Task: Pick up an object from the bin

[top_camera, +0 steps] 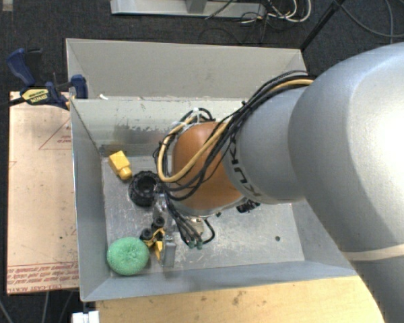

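Note:
My gripper (166, 245) hangs low over the bin's front left part, below the arm's orange cover. A small black and yellow thing (151, 238) lies right against its left side; whether it is gripped I cannot tell. A green fuzzy ball (128, 256) rests just left of the gripper, near the front wall. A black round ring-like thing (143, 188) lies a little behind the gripper. Further back left sits a yellow block (119, 163).
The arm and its cables cover the middle and right of the bin. A small black piece (246, 207) shows on the floor at the cover's right edge. Bare grey floor shows at the front right.

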`<state>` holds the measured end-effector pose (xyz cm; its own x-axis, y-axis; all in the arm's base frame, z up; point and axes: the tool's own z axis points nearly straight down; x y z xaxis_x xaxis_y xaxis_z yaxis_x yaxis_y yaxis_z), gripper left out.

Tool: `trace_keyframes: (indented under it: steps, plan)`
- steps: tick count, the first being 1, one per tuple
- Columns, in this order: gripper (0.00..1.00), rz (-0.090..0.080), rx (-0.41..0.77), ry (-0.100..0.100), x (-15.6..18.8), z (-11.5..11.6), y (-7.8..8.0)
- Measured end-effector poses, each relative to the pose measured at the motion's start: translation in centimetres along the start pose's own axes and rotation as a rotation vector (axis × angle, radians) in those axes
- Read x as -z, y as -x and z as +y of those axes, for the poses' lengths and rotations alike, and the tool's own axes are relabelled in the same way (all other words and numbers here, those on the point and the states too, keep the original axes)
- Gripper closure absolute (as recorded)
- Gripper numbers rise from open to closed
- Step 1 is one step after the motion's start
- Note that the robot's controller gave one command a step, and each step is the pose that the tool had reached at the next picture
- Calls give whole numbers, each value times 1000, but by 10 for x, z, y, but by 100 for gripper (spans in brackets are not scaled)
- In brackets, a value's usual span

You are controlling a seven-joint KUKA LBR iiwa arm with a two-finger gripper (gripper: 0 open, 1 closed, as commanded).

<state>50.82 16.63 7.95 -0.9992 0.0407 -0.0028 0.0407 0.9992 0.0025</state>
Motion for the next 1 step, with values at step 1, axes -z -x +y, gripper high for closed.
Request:
trace_keyframes:
  steps: [1]
  plan:
    - [0, 2, 3, -1, 23, 14, 63]
